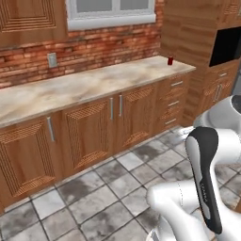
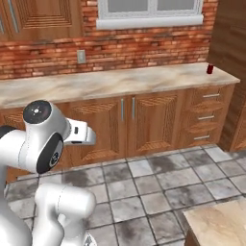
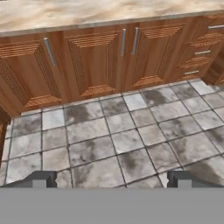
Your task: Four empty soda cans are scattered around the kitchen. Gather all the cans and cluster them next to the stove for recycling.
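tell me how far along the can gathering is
Nothing looks done yet: no cluster of cans is in sight. In hand: nothing; the gripper is open over the floor tiles. Left: one soda can stands at the counter's far right end, waiting for pickup.

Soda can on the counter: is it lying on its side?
No, the soda can stands upright at the far right end of the counter.

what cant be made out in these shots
- Soda can on the far right end of the counter: too small in both base views to read a label or see its top.
- Black appliance in the tall cabinet: cut off by the left base view's right edge.
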Available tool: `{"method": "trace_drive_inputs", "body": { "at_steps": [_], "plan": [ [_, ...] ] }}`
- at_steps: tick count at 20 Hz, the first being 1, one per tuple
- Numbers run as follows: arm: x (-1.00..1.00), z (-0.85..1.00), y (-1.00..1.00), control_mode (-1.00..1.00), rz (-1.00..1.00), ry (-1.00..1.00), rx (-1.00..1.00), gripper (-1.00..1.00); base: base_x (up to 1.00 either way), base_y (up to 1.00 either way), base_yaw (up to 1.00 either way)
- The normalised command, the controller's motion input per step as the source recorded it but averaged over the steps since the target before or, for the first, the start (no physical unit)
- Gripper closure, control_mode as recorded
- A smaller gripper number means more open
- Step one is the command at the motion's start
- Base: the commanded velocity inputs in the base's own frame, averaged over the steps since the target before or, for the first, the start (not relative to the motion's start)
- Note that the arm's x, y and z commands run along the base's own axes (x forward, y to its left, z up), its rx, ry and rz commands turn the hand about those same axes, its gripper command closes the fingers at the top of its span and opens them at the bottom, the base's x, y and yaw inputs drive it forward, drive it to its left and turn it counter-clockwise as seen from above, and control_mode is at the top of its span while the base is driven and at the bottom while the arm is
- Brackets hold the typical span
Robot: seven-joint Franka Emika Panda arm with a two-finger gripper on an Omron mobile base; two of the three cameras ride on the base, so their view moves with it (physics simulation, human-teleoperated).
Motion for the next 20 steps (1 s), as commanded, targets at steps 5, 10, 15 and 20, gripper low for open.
{"method": "trace_drive_inputs", "body": {
  "at_steps": [5,10,15,20],
  "plan": [
    [0.0,0.0,0.0,1.0,0.0,0.0,0.0,-1.0,0.26,-0.29,-0.3],
    [0.0,0.0,0.0,1.0,0.0,0.0,0.0,-1.0,0.24,-0.04,-0.36],
    [0.0,0.0,0.0,1.0,0.0,0.0,0.0,-1.0,0.43,0.27,-0.32],
    [0.0,0.0,0.0,1.0,0.0,0.0,0.0,-1.0,0.57,0.44,-0.26]
  ]
}}
